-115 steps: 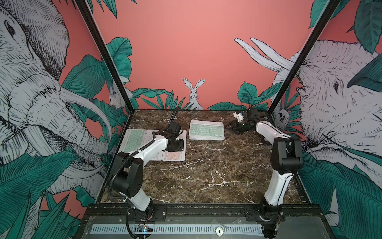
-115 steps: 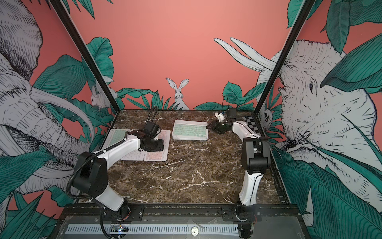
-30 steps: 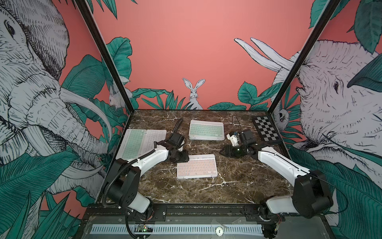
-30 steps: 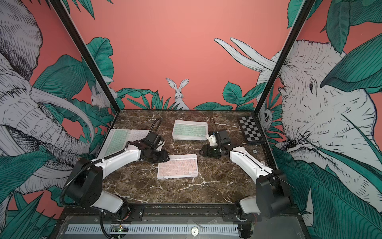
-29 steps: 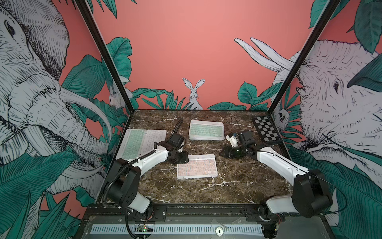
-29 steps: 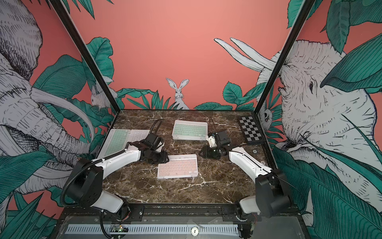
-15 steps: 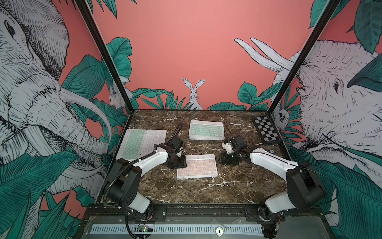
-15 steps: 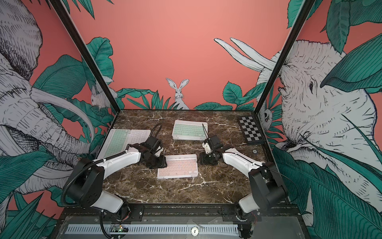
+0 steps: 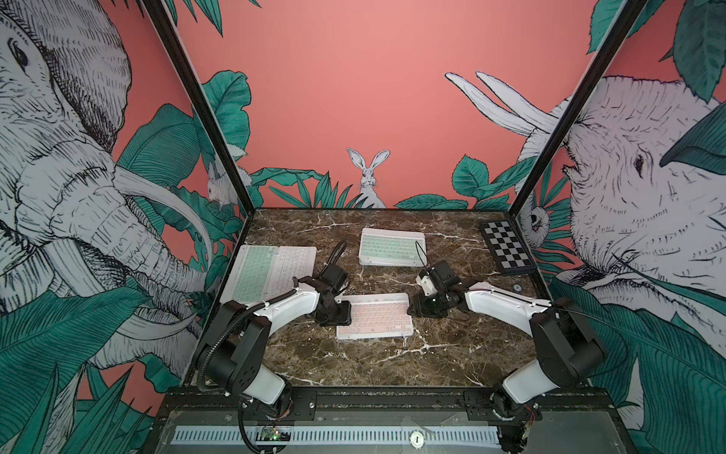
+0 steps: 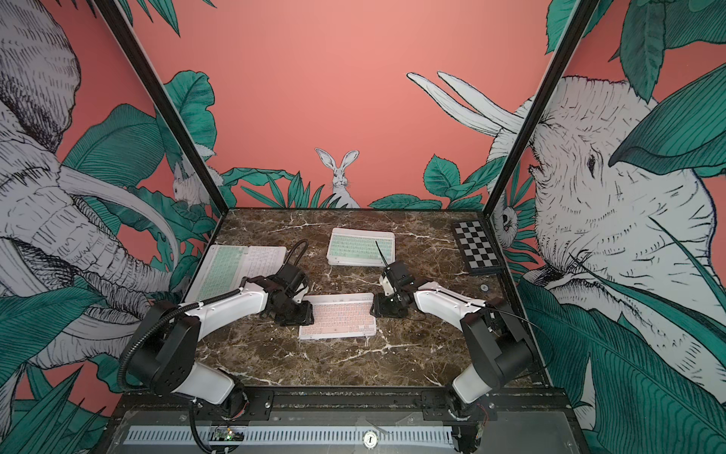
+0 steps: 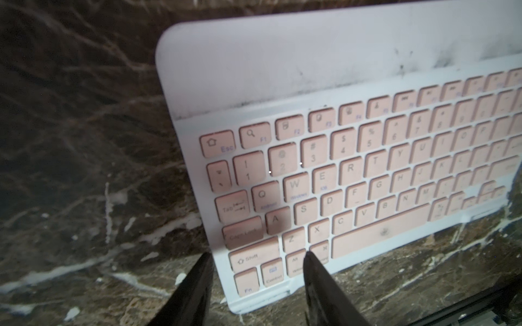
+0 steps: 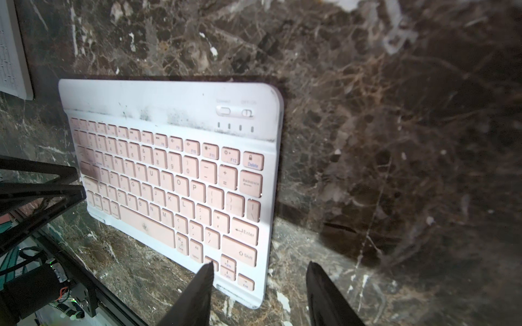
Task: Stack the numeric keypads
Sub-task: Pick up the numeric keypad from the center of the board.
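Numeric keypads: thin, white-framed rectangular plastic boards with rows of small pastel keys. Both top views: a pink-keyed keypad (image 9: 375,320) (image 10: 338,314) lies flat near the middle of the dark marble-patterned table (image 9: 393,365). It is well apart from what looks like a short stack of green-keyed keypads (image 9: 391,247) toward the back wall, and from the green-keyed and white-keyed keypads (image 9: 271,271) side by side by the left wall. A black-and-white checkered board (image 9: 506,245) sits in the far right corner. The left arm (image 9: 290,306) reaches the pink-keyed keypad's left short edge, the right arm (image 9: 499,302) its right short edge. Left wrist view: the left fingers (image 11: 197,285) are half open astride the front left corner, one just outside the outer edge, one over the bottom-row keys. Right wrist view: the right fingers (image 12: 195,290) stand released astride the right short edge, one over the arrow keys, one over bare table, grasping nothing. Handling, as a judgement: the board looks light and stiff but low and smooth, so it will likely slide sooner than lift. The short edges are the natural holds, and the keyless bar at the back offers firmer purchase than the keys, where a finger may slip.
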Controlling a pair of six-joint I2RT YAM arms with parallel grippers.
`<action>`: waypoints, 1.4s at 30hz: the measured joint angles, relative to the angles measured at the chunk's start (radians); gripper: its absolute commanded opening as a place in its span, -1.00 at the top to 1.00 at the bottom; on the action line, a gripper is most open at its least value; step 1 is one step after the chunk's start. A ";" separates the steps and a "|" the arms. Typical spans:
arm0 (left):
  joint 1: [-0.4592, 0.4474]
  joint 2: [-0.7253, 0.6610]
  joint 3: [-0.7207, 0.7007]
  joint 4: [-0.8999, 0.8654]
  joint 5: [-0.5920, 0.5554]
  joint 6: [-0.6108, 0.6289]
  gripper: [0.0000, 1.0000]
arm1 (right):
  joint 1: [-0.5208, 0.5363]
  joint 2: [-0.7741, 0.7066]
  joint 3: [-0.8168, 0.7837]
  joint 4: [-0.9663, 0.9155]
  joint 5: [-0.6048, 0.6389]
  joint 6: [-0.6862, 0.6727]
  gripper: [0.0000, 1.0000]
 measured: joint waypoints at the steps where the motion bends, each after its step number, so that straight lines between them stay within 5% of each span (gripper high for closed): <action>1: 0.000 0.000 0.000 0.000 -0.001 0.002 -0.07 | 0.002 0.002 0.000 0.003 0.003 0.007 -0.05; 42: -0.043 0.037 -0.021 0.151 -0.023 0.001 -0.07 | 0.039 0.031 -0.060 0.123 0.025 0.111 -0.06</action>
